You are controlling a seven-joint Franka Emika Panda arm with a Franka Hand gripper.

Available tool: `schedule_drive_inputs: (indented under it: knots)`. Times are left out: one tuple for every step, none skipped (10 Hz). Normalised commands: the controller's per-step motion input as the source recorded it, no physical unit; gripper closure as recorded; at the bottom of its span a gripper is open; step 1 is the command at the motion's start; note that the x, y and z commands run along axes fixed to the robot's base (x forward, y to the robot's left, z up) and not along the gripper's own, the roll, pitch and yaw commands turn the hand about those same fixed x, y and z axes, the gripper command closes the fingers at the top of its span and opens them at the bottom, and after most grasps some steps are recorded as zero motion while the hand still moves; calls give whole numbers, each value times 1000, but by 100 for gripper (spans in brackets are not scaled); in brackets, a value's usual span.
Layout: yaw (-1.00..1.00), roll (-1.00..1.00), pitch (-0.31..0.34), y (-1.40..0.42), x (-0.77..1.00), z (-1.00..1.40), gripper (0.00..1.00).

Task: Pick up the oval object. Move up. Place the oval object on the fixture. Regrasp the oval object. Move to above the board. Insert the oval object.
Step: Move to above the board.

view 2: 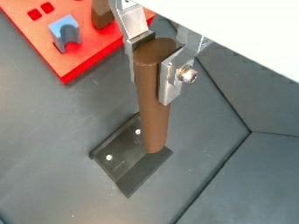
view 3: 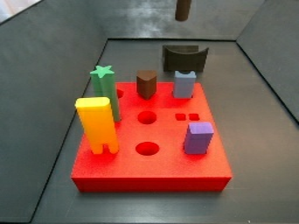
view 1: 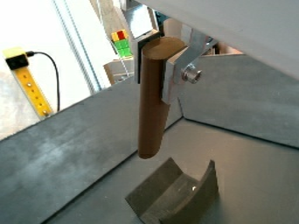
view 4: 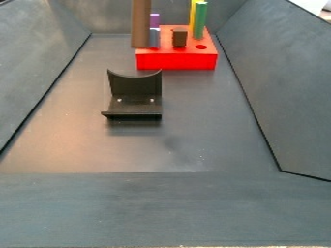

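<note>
My gripper (view 1: 162, 63) is shut on the top of the oval object (view 1: 152, 105), a dark brown rounded peg that hangs upright from the silver fingers (view 1: 184, 72). Both wrist views show this grip (view 2: 156, 63), with the peg (view 2: 152, 114) high above the fixture (view 1: 176, 192), whose base plate (view 2: 122, 162) lies below. In both side views only the peg shows, at the top edge (view 3: 184, 9) (view 4: 139, 21); the gripper is out of frame. The fixture (view 3: 184, 59) (view 4: 134, 94) stands on the floor just off one edge of the red board (view 3: 152, 171) (view 4: 175, 60).
The board carries a yellow peg (view 3: 96, 122), a green star peg (view 3: 104, 83), a purple block (view 3: 198, 137), a blue peg (view 3: 184, 84) and an angular brown peg (view 3: 146, 84). Grey sloping walls (view 4: 39, 68) enclose the floor.
</note>
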Motion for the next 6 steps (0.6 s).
schedule_drive_inputs:
  knots:
    - [10, -69, 108, -44, -87, 1000, 100]
    - [11, -68, 106, -40, -75, 1000, 100]
    - [13, -71, 113, -24, -48, 852, 100]
    - [14, -72, 118, -18, -35, 770, 100]
    - [18, -73, 125, -12, -12, 566, 100]
    - [19, -70, 130, -9, -9, 486, 100]
